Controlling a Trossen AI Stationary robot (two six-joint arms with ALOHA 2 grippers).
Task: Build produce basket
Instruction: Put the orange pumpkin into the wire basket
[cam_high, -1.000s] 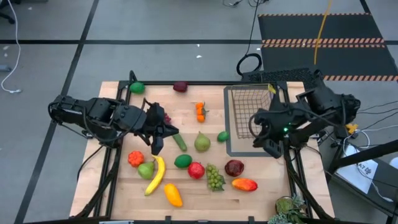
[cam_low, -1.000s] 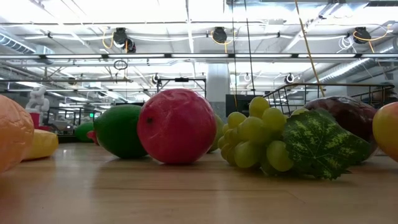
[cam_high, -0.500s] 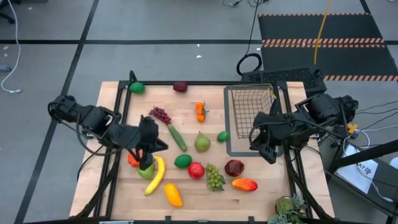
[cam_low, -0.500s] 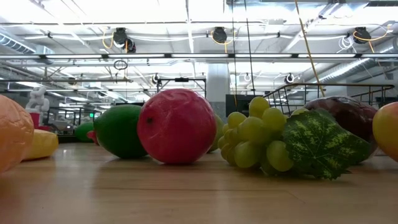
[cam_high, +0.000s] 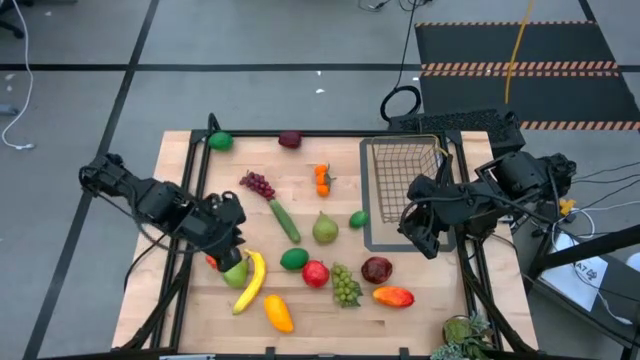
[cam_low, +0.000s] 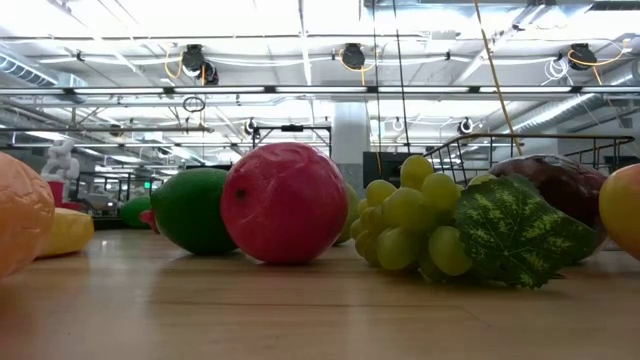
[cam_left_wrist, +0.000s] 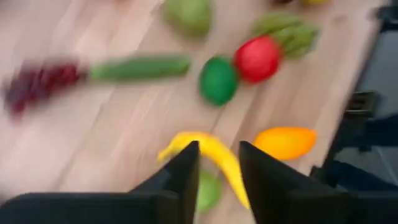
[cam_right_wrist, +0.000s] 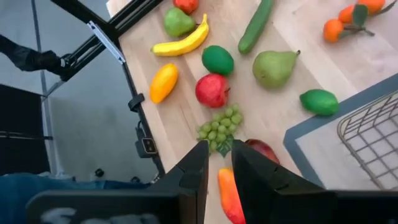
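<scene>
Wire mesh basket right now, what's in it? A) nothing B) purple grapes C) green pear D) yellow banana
A: in the high view the small dark wire mesh basket shows only bare mesh, while the yellow banana, the green pear and the purple grapes all lie on the wooden table outside it.

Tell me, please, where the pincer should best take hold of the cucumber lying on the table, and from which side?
Grip the cucumber at its middle, coming straight down from above, with the fingers across its narrow width. It lies flat and slanted on the wood, long and slim, so a grip across the short axis probably balances best. Its long sides are free: the purple grapes sit off one end, the pear stands apart.
</scene>
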